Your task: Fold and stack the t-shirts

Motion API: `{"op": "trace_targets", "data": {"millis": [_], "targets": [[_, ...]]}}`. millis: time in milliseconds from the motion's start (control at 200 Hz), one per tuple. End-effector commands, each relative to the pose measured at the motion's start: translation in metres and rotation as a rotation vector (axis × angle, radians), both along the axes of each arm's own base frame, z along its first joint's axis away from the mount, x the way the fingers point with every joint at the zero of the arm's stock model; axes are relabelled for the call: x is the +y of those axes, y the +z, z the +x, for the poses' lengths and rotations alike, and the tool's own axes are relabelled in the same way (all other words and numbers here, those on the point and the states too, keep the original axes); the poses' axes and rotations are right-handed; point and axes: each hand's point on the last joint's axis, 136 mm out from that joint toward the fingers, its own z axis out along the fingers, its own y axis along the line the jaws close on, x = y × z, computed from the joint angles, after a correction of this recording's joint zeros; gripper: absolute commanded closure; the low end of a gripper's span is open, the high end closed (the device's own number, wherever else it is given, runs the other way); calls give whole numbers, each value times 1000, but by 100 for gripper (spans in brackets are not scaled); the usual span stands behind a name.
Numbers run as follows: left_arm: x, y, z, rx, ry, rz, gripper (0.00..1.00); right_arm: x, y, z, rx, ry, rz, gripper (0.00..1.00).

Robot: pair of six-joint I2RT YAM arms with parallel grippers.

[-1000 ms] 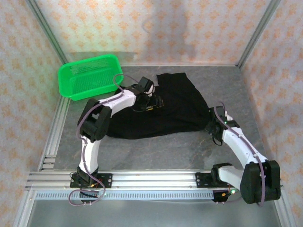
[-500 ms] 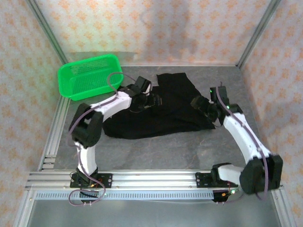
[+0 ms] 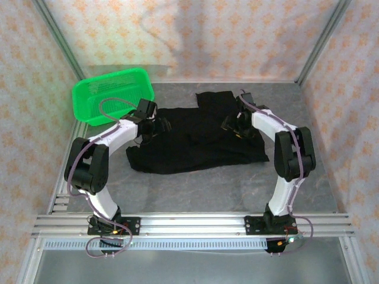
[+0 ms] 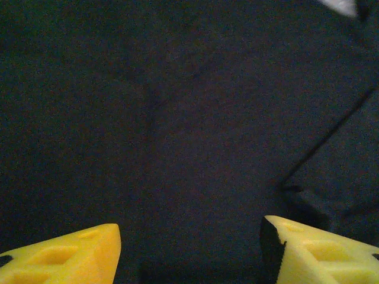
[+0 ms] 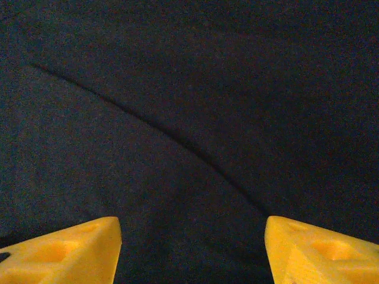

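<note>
While the left pincer [image 4: 189,248] and right pincer [image 5: 192,248] stood spread, the black t-shirt [image 3: 195,142] lay just beneath their tips; closing there risked bunching extra layers, since creases ran underneath.

The t-shirt [image 3: 195,151] lies right of the basket [image 3: 109,102].
</note>
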Motion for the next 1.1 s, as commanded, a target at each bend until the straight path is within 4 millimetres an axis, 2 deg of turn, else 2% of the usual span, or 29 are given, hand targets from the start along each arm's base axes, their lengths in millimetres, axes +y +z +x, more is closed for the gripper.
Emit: {"op": "trace_targets", "data": {"millis": [0,120,265,375,450,580,666,746,841,901,956,1026,1091], "targets": [[14,-10,-8,13,35,32,35,4,-5,11,-15,-9,0,39],[22,-24,-18,46,48,51,36,14,-11,18,-15,-3,30,47],[30,-37,-29,71,78,45,37,27,-19,17,3,25,35,55],[32,-43,-35,88,78,54,37,34,-16,20,-18,21,77,77],[36,-47,-40,101,86,60,37,35,-1,23,-53,18,88,88],[43,-53,-46,119,109,63,38,32,43,18,-145,53,84,92],[46,-57,-50,129,117,68,38,26,64,1,-171,82,64,95],[48,-59,-53,136,122,67,39,18,67,-23,-152,94,48,100],[48,-64,-57,144,127,65,39,8,57,-57,-109,81,40,100],[47,-67,-58,149,129,56,39,5,48,-71,-104,69,50,100],[45,-71,-60,155,126,44,39,5,40,-76,-101,65,59,85],[43,-73,-59,155,122,28,39,11,37,-70,-96,74,78,63],[40,-75,-58,156,117,15,39,15,32,-59,-83,79,80,55]]}}
